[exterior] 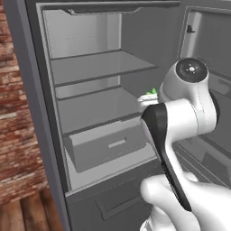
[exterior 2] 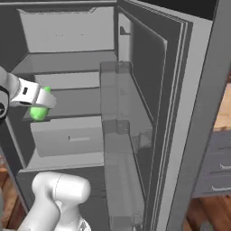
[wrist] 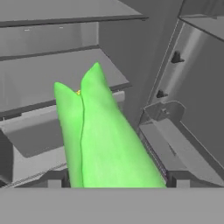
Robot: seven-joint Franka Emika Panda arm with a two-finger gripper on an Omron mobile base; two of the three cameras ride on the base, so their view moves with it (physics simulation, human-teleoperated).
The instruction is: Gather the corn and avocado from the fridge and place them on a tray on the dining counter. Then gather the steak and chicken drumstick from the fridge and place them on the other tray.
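Note:
The corn (wrist: 103, 140), in its bright green husk with a speck of yellow at the tip, runs lengthwise between my fingertips (wrist: 54, 180) in the hand view. My gripper (wrist: 116, 179) is shut on it, in front of the open fridge's middle shelves. From the right base view the corn (exterior 2: 39, 112) hangs just under the gripper (exterior 2: 43, 101), at the left by the shelf edge. In the left base view a green tip of the corn (exterior: 153, 91) peeks out behind my forearm. The avocado, steak, chicken drumstick and trays are out of view.
The fridge stands open with bare grey shelves (exterior: 97, 67) and a closed drawer (exterior: 108, 144) at the bottom. Its door (exterior 2: 149, 103) swings out to the right, with door bins (exterior 2: 117, 135) close beside my hand. A brick wall (exterior: 18, 135) lies to the left.

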